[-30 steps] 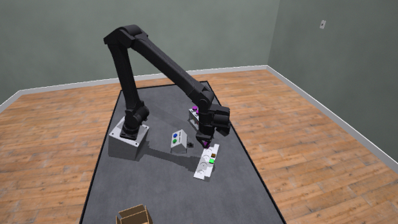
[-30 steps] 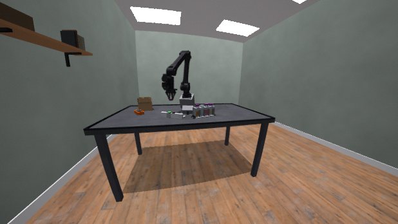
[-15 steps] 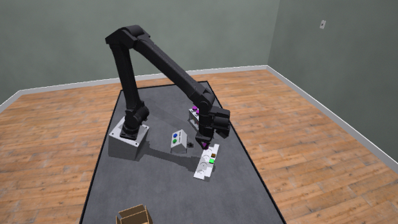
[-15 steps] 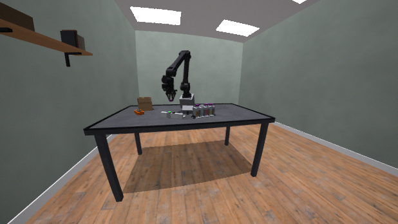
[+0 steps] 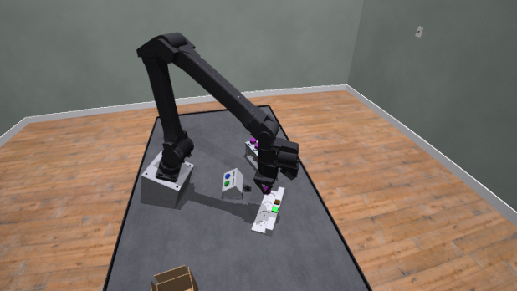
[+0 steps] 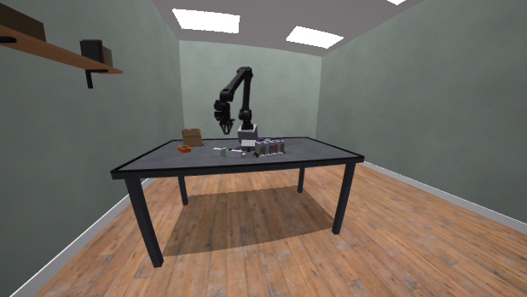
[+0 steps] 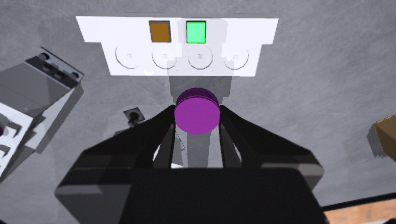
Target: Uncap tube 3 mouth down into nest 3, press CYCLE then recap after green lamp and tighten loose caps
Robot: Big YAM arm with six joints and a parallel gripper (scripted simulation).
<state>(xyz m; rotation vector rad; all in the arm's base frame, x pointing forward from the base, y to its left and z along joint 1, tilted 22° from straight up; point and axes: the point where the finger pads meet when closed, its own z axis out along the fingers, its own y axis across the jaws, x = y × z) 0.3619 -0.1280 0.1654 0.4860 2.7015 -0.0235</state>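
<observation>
My gripper (image 5: 266, 188) (image 6: 226, 130) (image 7: 197, 112) is shut on a purple cap (image 5: 265, 188) (image 7: 197, 111) and holds it in the air above the white cap tray (image 5: 257, 227) (image 6: 218, 149) (image 7: 90, 30). All the nests in the tray show empty in the wrist view. The tray's green lamp (image 5: 274, 209) (image 7: 196, 31) is lit; the amber lamp (image 5: 277, 202) (image 7: 160, 31) beside it is dull. The decapping station (image 5: 251, 154) (image 6: 269, 148) (image 7: 35, 95) stands just beyond the tray, with purple caps on its tubes. The key housing (image 5: 232, 182) carries the blue key (image 5: 227, 176) and the green key (image 5: 226, 183).
A small dark part (image 5: 248, 188) (image 7: 134, 116) lies between the key housing and the tray. A cardboard box (image 5: 176, 279) (image 6: 192, 137) (image 7: 387, 135) stands near the table's edge, with a small orange item (image 6: 184, 148) next to it. The arm's base block (image 5: 166, 184) is at the left.
</observation>
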